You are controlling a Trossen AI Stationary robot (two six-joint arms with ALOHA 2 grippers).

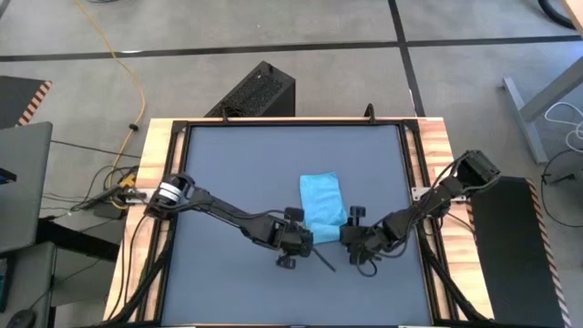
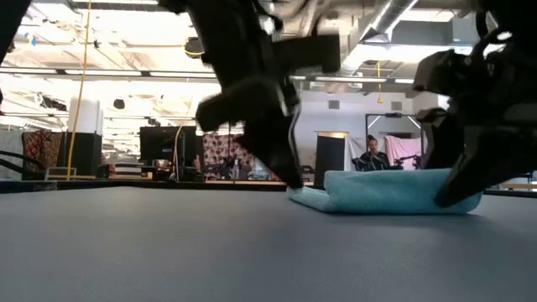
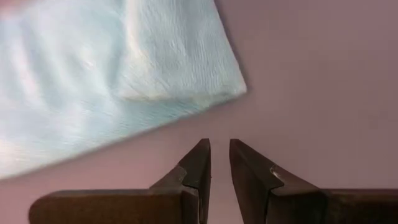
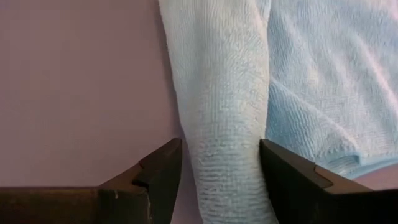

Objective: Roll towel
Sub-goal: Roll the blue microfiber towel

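Observation:
The sky-blue towel lies flat on the dark grey tabletop, right of the middle. Its near end is rolled into a thick roll that rests on the table. My right gripper is at the roll's right end, with the roll between its fingers. My left gripper hovers just off the towel's near left corner. Its fingers are almost together with nothing between them. In the low view its tips stand at the towel's left edge. My right gripper has the roll's right end between its two fingers, one on each side, and the roll fills the gap. The fingers slant down from the table's right and near side, pointing roughly along the roll. The roll rests on the table, and the unrolled part lies flat beside it.
A raised wooden and black frame borders the tabletop. Bare tabletop lies left of and nearer than the towel. A black box stands on the floor past the far edge. A person sits far back in the room.

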